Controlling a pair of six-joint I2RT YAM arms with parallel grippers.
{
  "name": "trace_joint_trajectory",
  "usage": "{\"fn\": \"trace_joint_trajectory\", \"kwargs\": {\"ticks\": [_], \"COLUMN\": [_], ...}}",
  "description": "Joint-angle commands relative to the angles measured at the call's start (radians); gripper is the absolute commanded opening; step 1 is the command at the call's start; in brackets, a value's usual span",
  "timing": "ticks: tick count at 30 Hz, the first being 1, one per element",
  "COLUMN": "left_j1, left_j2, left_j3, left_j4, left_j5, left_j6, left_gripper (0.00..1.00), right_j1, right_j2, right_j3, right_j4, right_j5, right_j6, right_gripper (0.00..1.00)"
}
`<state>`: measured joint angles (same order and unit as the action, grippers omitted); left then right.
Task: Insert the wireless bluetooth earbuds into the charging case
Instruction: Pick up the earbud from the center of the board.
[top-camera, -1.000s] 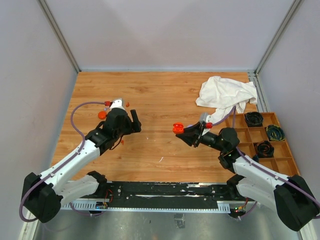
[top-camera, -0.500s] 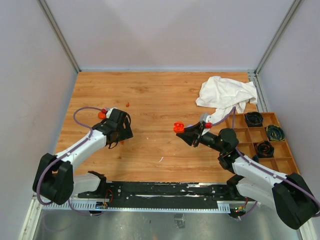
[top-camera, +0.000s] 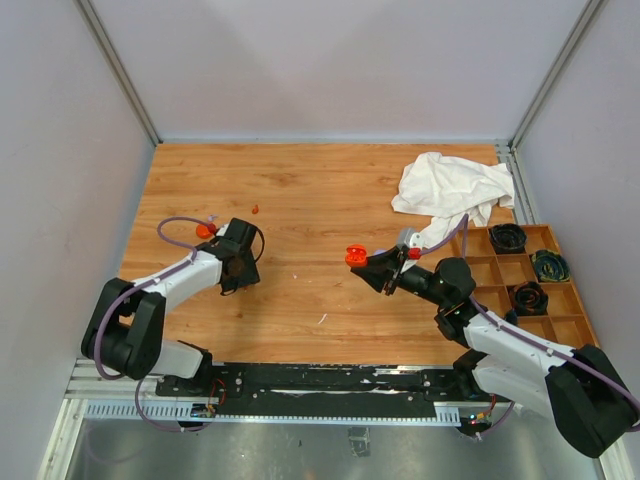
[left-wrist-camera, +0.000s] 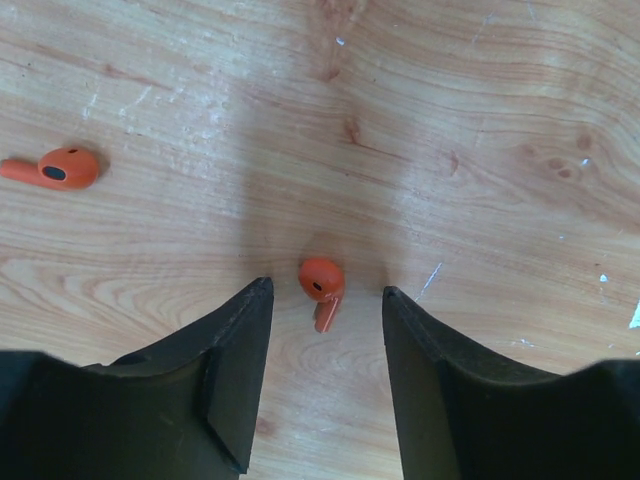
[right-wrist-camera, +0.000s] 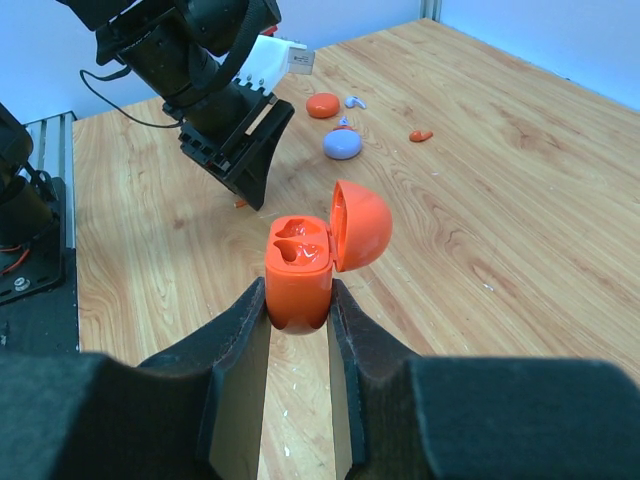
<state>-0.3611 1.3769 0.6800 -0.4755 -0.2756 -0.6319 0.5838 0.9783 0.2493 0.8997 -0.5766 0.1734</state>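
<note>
1. Over the last sec the left claw (left-wrist-camera: 326, 290) has pulled in and dropped low over the surface (top-camera: 320, 190) — half open, holding nothing, straddling an orange earbud (left-wrist-camera: 322, 287).
2. A second orange earbud (left-wrist-camera: 55, 168) lies well off to one side.
3. The right claw (right-wrist-camera: 298, 300) has barely moved — clamped on the orange charging case (right-wrist-camera: 298, 270), flipped open, nothing in it.
4. We judge pickup comes next; no bud seated yet.
</note>
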Motion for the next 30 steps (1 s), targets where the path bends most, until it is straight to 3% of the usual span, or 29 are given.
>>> {"fn": "trace_joint_trajectory", "kwargs": {"ticks": [1,30], "left_j1": [0.007,0.007], "left_j2": [0.012,0.043], "left_j3": [-0.003,0.004], "left_j4": [0.005,0.051], "left_j5": [-0.012,0.05], "left_j6": [-0.003,0.024], "left_gripper": [0.5,0.25], "right_j1": [0.019,0.026], "right_j2": [0.0,-0.013], "right_j3": [0.001,0.01], "right_j4": [0.011,-0.02], "right_j5": [0.014,0.01], "right_j6": [-0.029,-0.044], "right_gripper": [0.08,0.08]}}
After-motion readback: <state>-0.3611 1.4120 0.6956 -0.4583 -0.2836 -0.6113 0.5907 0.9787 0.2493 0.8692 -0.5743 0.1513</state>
